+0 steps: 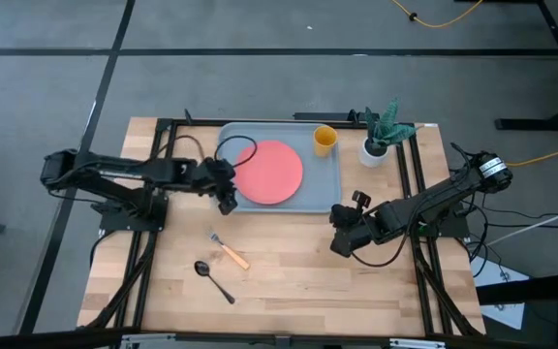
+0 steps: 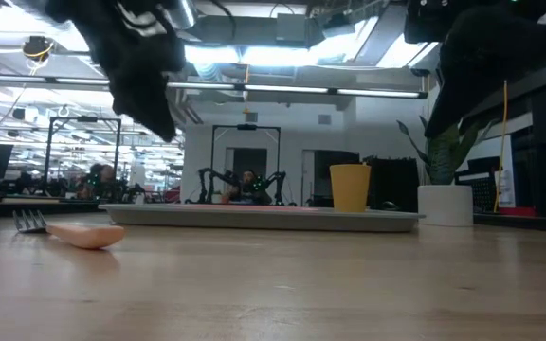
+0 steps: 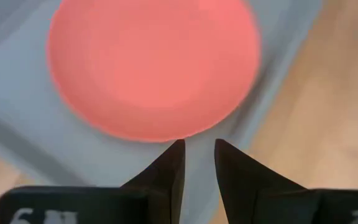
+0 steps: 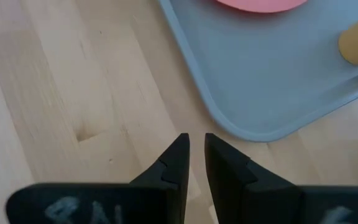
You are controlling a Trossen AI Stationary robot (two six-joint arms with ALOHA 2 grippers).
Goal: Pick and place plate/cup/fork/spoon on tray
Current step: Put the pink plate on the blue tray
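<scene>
- Left gripper (image 1: 229,201) hangs just off the tray's near-left corner, raised above the table; its fingers (image 3: 169,168) are nearly closed with a slim gap between them and nothing held.
- Right gripper (image 1: 341,231) waits over bare wood just off the tray's near-right corner; its fingers (image 4: 178,163) are also drawn almost together and grasp nothing.
- Nearest the table's front edge, the spoon (image 1: 211,277) lies flat on the wood, bowl toward the left, handle running toward the front right (untouched, well apart from both grippers).
- Just behind it lies the fork (image 1: 230,251), tines pointing back-left, orange handle toward the front right; the low view shows it flat on the table (image 1: 298,281).
- Farther back sits the tray (image 1: 318,184), a blue-grey rectangle with a raised rim.
- On the tray's left half rests the plate (image 1: 268,173), coral-pink and flat, with its near edge close to the tray's rim.
- At the tray's far-right corner stands the cup (image 1: 325,139), upright.
- Beyond the tray's right end, a white pot with a green plant (image 1: 378,136) stands on the table, no part of the job.
- Progress, as I judge it: plate and cup are placed, about halfway; fork and spoon are still to be picked up, and the left gripper is the nearer one to the fork.
</scene>
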